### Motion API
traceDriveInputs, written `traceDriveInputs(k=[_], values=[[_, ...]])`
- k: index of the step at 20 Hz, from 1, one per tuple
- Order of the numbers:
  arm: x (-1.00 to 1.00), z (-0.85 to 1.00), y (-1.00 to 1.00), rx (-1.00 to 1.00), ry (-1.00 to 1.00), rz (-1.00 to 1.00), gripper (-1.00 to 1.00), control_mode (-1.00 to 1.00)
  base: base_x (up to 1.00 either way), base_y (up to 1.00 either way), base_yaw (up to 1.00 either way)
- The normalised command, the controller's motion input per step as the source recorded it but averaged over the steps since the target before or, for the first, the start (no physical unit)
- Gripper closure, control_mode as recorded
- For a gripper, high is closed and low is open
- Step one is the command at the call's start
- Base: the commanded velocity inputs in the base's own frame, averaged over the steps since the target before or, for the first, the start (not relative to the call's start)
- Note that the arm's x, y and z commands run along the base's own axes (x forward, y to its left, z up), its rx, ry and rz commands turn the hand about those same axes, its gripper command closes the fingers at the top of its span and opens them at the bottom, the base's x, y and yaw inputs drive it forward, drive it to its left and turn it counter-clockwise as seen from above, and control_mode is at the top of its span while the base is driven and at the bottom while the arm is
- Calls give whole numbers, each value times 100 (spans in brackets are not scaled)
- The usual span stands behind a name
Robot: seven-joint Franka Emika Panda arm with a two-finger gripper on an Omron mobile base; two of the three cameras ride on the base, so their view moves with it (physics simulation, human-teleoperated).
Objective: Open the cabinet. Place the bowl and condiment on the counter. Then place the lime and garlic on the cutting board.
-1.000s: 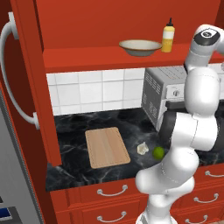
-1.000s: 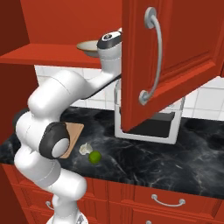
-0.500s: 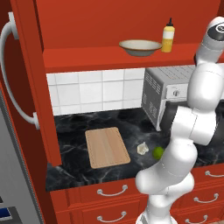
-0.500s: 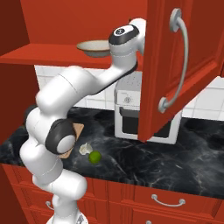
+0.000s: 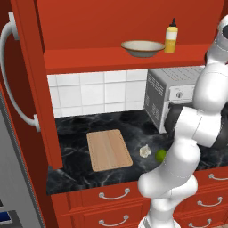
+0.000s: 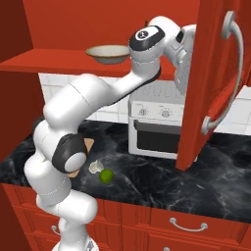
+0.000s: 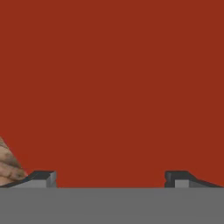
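**Right door still being opened, shelf items after**

Left base view: cabinet (image 5: 129, 26) open, left door (image 5: 33, 84) swung out with its long curved handle facing the camera. Bowl (image 5: 142, 48) on the shelf, yellow bottle (image 5: 171, 39) just beside it to the right, not touching as far as visible. Below on the desk (image 5: 75, 176): cutting board (image 5: 109, 149) bare, garlic (image 5: 145, 151) and lime (image 5: 160, 155) close together off the board's right edge, near the arm. Toaster oven (image 5: 171, 95) at the back right under the shelf.

Right base view: arm reaching up beside the right door (image 6: 208, 83), wrist tucked against the door's inner face at shelf height. Bowl visible on the shelf left of the wrist. Garlic and lime on the desk near the arm's elbow, lime nearer the front edge. Board mostly hidden behind the arm.

Hand view: hand (image 7: 111, 176) with tips spread wide, nothing between them, pointed flat at plain red panel, close up.

Judged step: opening looks not quite done; bowl and bottle not yet taken down. Next move calls for pushing the right door further open, only then turning toward the shelf, lining up on the bowl rim or the bottle. Risk: clipping the door edge while swinging round; bowl shallow, so rim pinch needed.
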Motion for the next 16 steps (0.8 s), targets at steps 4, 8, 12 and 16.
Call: traceDriveInputs(k=[4,8,12,16], values=[[0,0,-40,7,-3,17,-100,-100,0,0,0],[0,0,-40,9,-4,18,-100,-100,0,0,0],[2,0,-35,9,-4,17,-100,-100,0,0,0],[5,0,-29,11,-2,16,-100,-100,0,0,0]])
